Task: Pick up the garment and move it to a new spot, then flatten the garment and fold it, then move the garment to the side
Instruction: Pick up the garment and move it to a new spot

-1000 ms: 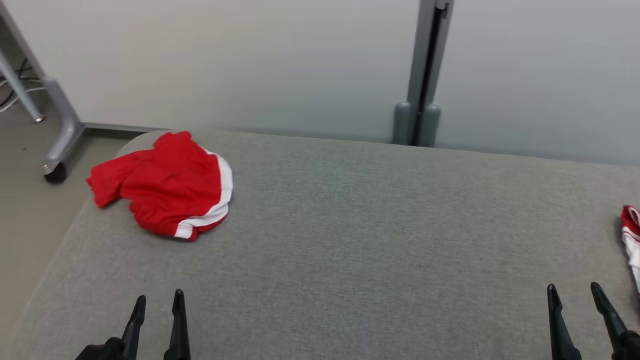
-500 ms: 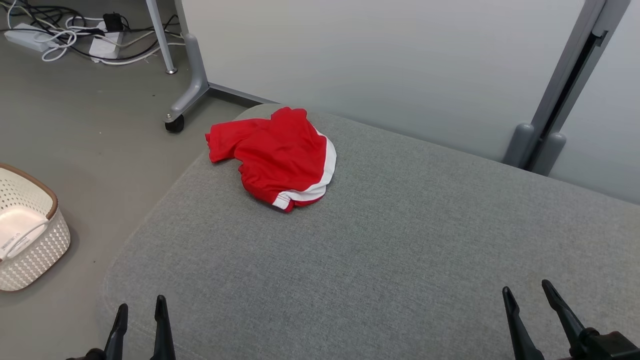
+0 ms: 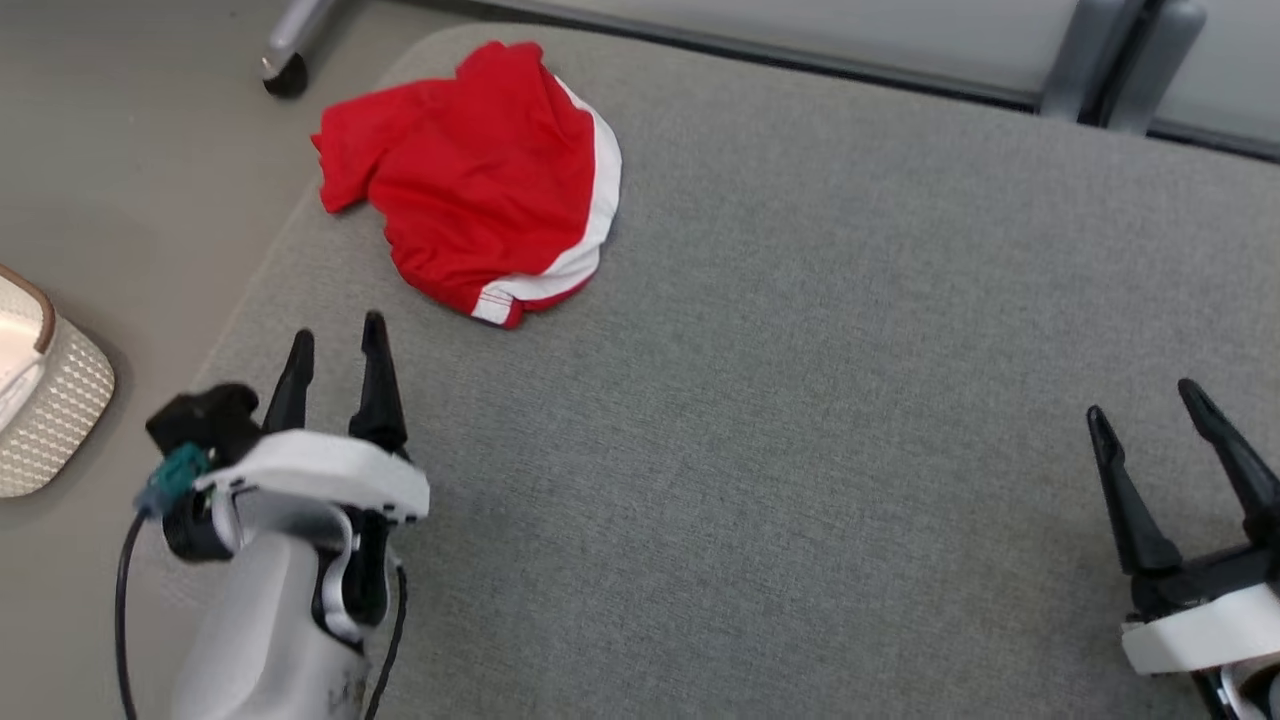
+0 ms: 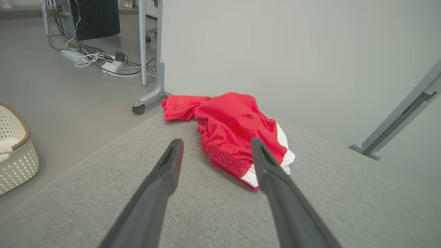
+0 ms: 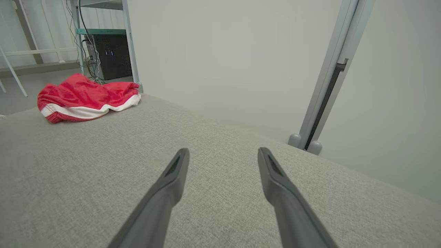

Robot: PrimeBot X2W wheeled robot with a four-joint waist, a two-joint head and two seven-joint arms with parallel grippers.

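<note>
near left: our left gripper (image 3: 336, 332) hovers over the near left part of the bench (image 3: 800, 350), its 2 dark tapered fingers apart and empty, aimed toward the garment (image 3: 470, 170).
near right: our right gripper (image 3: 1143, 400) sits low at the near right, its 2 fingers spread, holding nothing, well apart from the cloth.
bench cover: grey woven upholstery, matte, padded, with a rounded corner.
far left corner: the garment lies bunched here. it is a thin red knit with a white side band and a gathered elastic hem, and 1 flap reaches the bench edge.
risk 1: we judge a shallow pinch could catch only 1 layer, so the bundle would slip out on the lift.
risk 2: hard fingertips pressed into the padding could snag the weave.
risk 3: a sideways nudge could push the cloth off the corner onto the floor (image 3: 120, 200), beside the white perforated basket (image 3: 60, 400).
</note>
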